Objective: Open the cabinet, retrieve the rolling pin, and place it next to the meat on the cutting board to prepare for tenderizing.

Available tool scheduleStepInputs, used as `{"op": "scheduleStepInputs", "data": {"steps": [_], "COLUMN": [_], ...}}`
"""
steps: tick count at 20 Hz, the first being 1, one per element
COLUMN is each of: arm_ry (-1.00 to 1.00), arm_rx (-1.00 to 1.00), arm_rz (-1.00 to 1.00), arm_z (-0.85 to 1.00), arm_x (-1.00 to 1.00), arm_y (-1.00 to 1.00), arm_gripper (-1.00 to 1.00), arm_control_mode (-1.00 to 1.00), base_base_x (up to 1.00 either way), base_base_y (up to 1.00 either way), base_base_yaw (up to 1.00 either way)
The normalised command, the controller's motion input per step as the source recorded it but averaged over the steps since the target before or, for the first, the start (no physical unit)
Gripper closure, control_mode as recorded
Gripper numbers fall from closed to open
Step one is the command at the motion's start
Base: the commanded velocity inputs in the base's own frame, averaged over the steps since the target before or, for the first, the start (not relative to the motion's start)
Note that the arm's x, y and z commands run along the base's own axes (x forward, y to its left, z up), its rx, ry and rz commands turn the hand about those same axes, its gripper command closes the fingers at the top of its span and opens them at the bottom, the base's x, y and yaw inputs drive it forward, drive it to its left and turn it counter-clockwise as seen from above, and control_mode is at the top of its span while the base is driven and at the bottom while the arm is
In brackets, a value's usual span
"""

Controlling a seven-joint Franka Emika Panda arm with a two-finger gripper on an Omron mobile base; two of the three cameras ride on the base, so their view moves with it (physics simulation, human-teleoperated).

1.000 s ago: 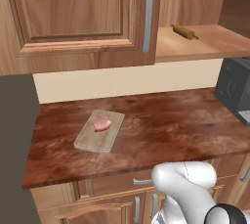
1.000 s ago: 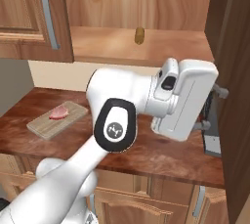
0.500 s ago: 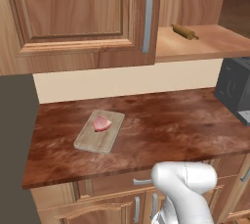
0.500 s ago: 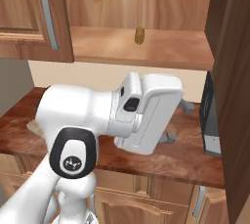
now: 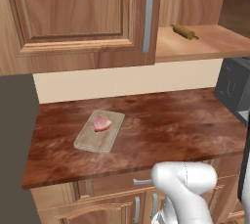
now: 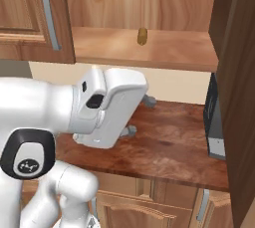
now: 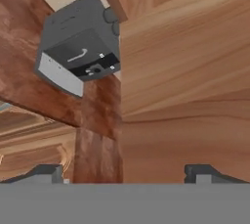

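The cabinet (image 5: 205, 42) stands open, its door (image 6: 244, 97) swung out to the right. The rolling pin (image 5: 184, 32) lies on the cabinet's shelf and is seen end-on (image 6: 142, 36) in the right base view. On the counter's left part, the meat (image 5: 102, 123) sits on the cutting board (image 5: 100, 137). My gripper (image 6: 140, 116) hangs open and empty above the counter, below the shelf and to the left of the door. In the hand view my gripper (image 7: 126, 174) faces the door's wooden face (image 7: 185, 86), with its fingertips (image 7: 46, 173) far apart.
A dark microwave (image 5: 234, 88) stands at the counter's right end, beside the open door (image 6: 215, 127). A closed wall cabinet with a grey bar handle (image 5: 148, 17) hangs left of the open one. Low cabinets with short handles (image 5: 138, 207) sit under the counter.
The hand has swung left in the right base view, away from the open door and toward the middle of the counter. The jaws stayed open. Nothing on the counter moved.
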Motion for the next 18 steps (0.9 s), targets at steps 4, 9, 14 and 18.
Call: {"op": "scheduleStepInputs", "data": {"steps": [4, 9, 14, 18], "arm_ry": [-0.03, -0.03, -0.07, -0.1], "arm_rx": [0.19, 0.21, 0.22, 0.22], "arm_rz": [0.15, 0.16, 0.14, 0.03], "arm_z": [0.28, 0.26, 0.21, 0.19], "arm_x": [0.0, 0.0, 0.07, 0.36], "arm_y": [0.65, 0.61, 0.53, 0.42], "arm_gripper": [-1.0, -1.0, -1.0, -1.0], "arm_control_mode": [-1.0, -1.0, -1.0, -1.0], "base_base_x": [0.0, 0.0, 0.0, 0.0], "base_base_y": [0.0, 0.0, 0.0, 0.0], "base_base_yaw": [0.0, 0.0, 0.0, 0.0]}}
